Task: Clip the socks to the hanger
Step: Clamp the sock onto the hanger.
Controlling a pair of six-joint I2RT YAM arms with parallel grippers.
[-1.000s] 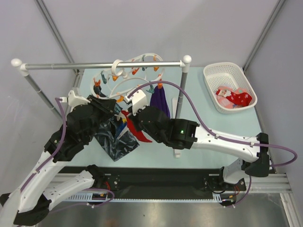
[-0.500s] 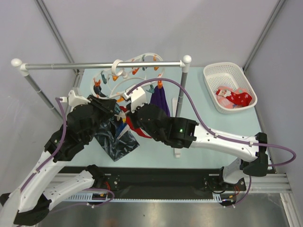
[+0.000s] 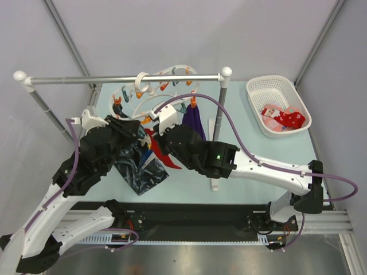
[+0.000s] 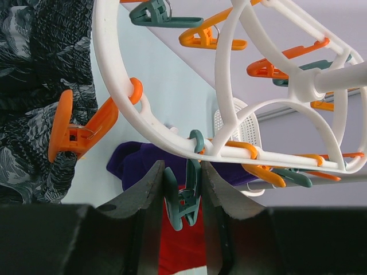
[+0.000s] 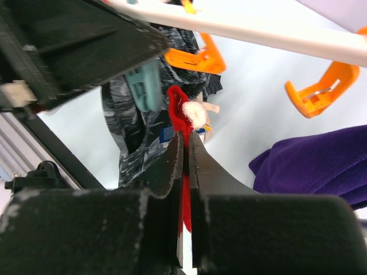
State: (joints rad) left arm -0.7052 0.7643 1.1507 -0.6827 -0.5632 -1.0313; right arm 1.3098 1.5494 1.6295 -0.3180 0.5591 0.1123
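Since a second ago, the right gripper (image 5: 184,146) has edged its red sock (image 5: 178,106) closer in beneath the hanger (image 4: 123,109). Its fingers are pinched narrow on the sock, whose tip pokes up just beside a teal clothespin (image 4: 182,203) hanging from the hanger's lower ring. The left gripper (image 4: 182,172) is closed narrowly around that clothespin. The step appears to be feeding the sock into the clip. Next, the clip's mouth must be open, the tip slid in, then released. Beyond the hanger, more socks (image 3: 282,119) wait in a white basket (image 3: 258,91).
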